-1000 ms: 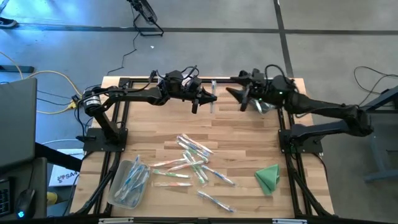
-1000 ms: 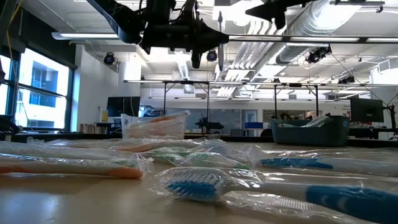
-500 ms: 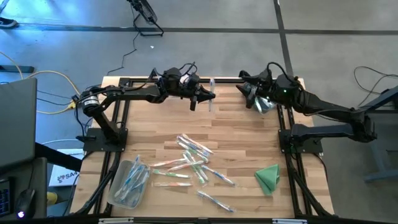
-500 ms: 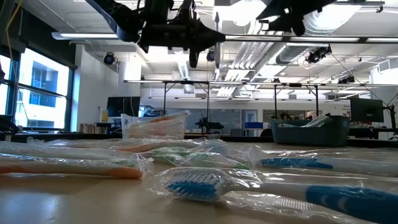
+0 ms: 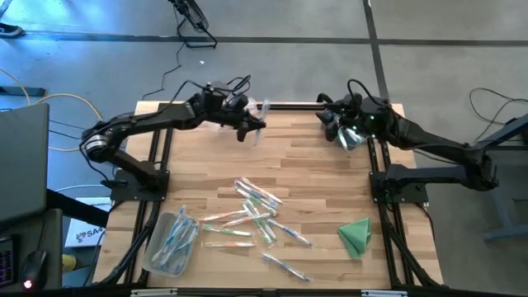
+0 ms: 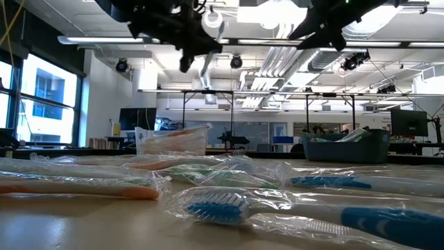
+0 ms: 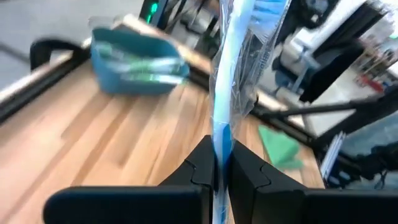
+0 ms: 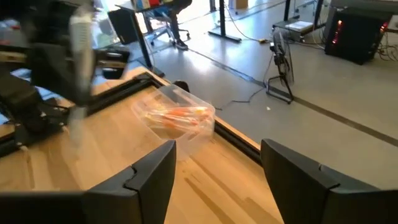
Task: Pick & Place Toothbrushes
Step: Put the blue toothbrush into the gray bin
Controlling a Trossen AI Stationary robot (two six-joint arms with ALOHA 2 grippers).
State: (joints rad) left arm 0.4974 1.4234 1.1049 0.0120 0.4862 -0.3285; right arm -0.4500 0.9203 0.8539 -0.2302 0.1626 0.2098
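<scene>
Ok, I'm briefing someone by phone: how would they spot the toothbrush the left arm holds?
Start at the table's far edge, where both arms reach in. The left gripper hangs above that edge, shut on a blue, plastic-wrapped toothbrush. It is the only one off the table; the other loose brushes lie in a scatter near the front.

Two arms (image 5: pixel 157 122), three bins (image 5: pixel 172 242), one green cloth (image 5: pixel 356 234), roughly a dozen loose toothbrushes (image 5: pixel 257 212).

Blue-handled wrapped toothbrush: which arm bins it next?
Left. The left gripper is shut on the blue-handled wrapped toothbrush, raised over the table's far edge. The right gripper is open and empty.
</scene>
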